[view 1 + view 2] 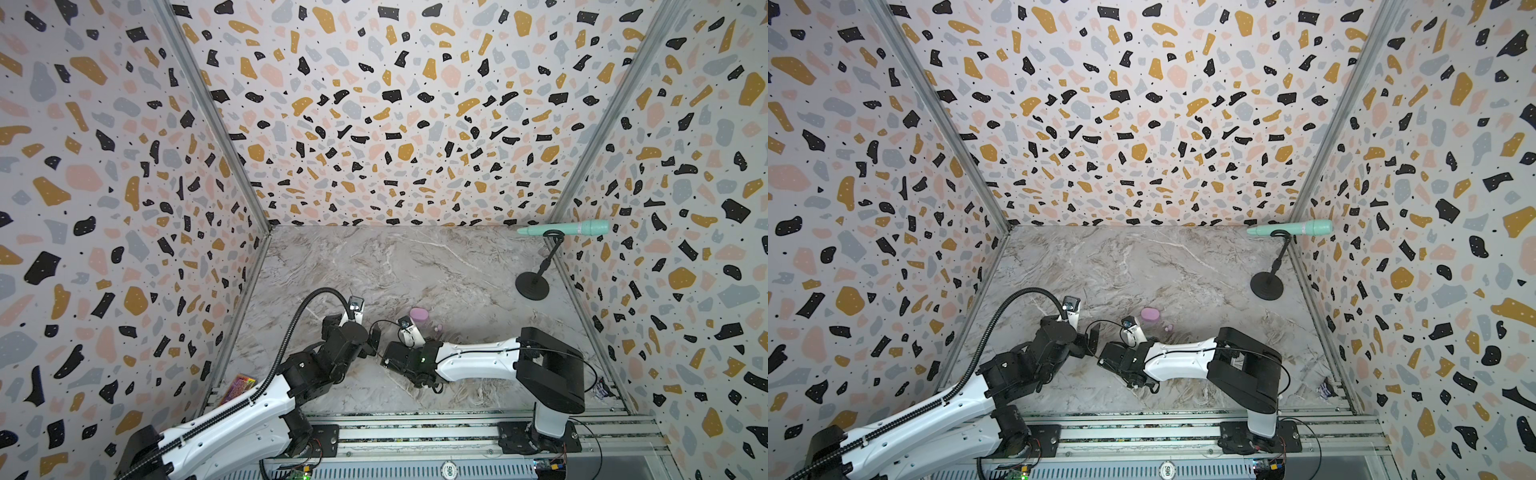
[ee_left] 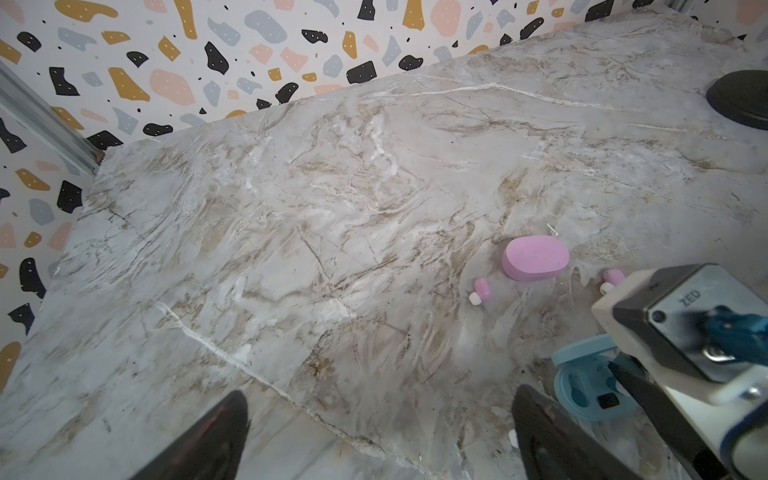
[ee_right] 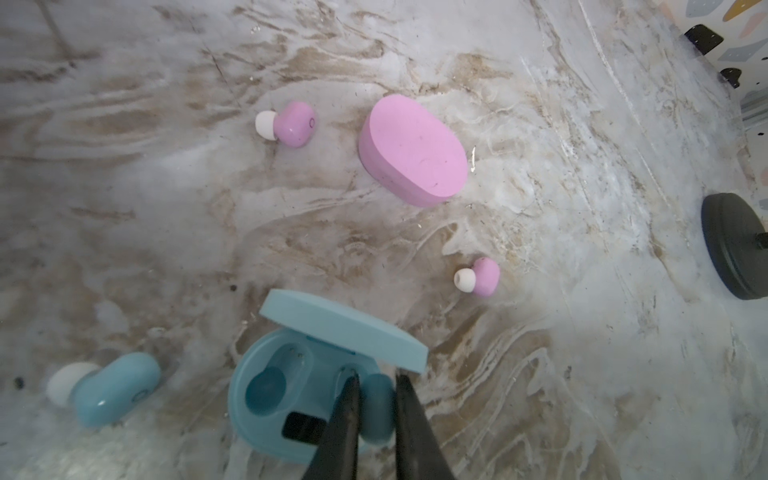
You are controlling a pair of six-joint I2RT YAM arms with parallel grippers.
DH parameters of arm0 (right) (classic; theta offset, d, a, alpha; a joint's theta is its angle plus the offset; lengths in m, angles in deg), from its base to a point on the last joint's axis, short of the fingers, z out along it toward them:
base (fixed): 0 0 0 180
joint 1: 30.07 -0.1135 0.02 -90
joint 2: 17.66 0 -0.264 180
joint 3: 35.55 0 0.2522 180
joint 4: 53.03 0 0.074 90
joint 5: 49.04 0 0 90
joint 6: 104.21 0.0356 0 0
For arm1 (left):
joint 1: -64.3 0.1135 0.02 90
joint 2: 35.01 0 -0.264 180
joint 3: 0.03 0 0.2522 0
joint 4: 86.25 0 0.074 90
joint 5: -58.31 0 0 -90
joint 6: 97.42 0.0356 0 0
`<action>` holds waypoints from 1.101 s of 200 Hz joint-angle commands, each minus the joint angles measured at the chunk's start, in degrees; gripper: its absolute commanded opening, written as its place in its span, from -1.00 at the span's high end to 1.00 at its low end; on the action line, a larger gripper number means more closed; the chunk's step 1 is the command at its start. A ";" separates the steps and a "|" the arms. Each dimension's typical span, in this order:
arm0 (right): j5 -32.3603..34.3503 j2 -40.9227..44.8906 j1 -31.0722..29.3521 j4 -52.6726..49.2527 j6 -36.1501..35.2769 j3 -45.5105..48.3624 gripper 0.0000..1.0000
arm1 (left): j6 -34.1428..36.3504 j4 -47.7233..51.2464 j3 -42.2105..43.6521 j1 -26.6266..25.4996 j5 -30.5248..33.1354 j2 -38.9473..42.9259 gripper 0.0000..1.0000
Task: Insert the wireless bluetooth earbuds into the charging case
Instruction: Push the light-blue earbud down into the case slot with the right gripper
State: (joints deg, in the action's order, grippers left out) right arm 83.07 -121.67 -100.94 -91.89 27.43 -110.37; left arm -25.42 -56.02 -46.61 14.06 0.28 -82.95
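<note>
Nearest us, the right gripper (image 3: 377,380) has its slim black jaws clamped on a glossy blue earbud (image 3: 376,411) at one socket of the open matte blue case (image 3: 249,399), with the right arm (image 1: 473,357) stretched low toward nine o'clock in both top views. We see the left gripper (image 2: 380,395) hovering over the veined marble table (image 2: 291,208), jaws spread wide, the left arm (image 1: 257,399) angled to two o'clock. In a top view the smooth pill-shaped pink case (image 1: 419,316) has a pink earbud (image 1: 437,329) at its four o'clock.
</note>
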 commanded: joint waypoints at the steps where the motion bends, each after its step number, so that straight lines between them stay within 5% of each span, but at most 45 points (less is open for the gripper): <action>1: 2.09 0.30 -0.26 -2.32 0.21 -1.43 0.66 | 0.51 -0.53 -0.67 0.32 -0.15 0.61 -1.00; 220: 4.46 -3.42 -2.74 -5.74 2.48 -3.78 0.54 | 0.49 -0.55 -0.67 0.32 -0.21 0.58 -1.00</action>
State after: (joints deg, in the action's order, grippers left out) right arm 86.56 -124.77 -103.30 -95.39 29.12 -112.31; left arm -25.42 -56.02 -46.61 14.06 0.28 -82.90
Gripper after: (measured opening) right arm 0.224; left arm 0.995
